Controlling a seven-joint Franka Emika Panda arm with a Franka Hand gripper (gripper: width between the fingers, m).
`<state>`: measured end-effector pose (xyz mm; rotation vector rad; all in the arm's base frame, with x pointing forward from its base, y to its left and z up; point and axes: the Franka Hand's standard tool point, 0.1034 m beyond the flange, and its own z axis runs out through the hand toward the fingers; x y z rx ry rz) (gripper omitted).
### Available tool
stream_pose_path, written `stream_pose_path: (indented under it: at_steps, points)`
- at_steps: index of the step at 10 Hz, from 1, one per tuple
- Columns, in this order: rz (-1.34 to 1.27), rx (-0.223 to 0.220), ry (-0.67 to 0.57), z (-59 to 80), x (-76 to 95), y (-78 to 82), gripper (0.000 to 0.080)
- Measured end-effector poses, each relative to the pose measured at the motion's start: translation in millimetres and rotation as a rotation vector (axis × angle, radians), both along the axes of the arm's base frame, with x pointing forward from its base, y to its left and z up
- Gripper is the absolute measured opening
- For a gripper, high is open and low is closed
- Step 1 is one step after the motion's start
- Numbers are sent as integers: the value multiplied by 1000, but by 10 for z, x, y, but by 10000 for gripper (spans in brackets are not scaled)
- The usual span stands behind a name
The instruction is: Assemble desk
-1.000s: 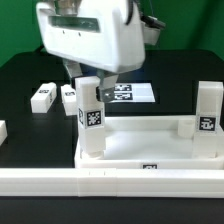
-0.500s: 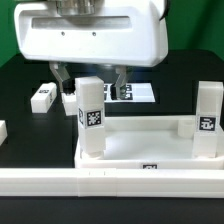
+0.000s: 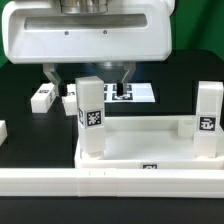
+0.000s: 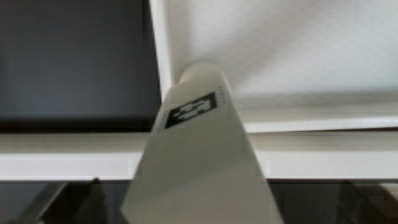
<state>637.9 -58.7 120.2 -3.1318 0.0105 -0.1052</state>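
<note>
exterior view: the arm comes straight down from the top of the frame, its broad white head filling the upper half. the gripper [image 3: 88, 75] is released, jaws spread wide on either side of the upright leg [image 3: 90, 118] and clear of it. that leg stands left of centre, at the left corner of the tabletop [image 3: 140, 146]. a second leg [image 3: 208, 120] stands at the right edge.

wrist view: the camera looks down along the same leg [image 4: 196, 160], its tag facing the lens, with the white tabletop [image 4: 285, 60] beyond.
</note>
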Motion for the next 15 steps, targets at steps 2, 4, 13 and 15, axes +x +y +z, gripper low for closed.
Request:
stream_pose_path:
  at_steps: [2, 4, 13, 15]
  points:
    - [114, -8, 3, -19, -21, -19, 649]
    - [161, -10, 3, -27, -28, -24, 511]
    - [-279, 31, 3, -32, -32, -32, 288]
    - [-521, 65, -1, -42, -35, -57, 288]
